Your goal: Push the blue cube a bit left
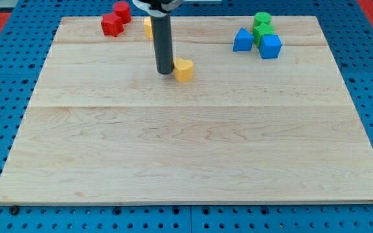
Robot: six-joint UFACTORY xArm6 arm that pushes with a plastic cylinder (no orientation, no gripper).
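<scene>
My tip (165,70) sits just left of a yellow block (184,69). The blue cube (270,46) waits well apart, upper right on the desk (193,149). No pincer shows here.

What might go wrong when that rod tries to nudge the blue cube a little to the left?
My tip sits far from the blue cube, touching a yellow block on its left side; heading right could drag that block along. The cube is packed against a green block and another blue block, so pushing it left would probably shove those too. To push leftward I must first get round to the cube's right side, near the board's edge.
</scene>
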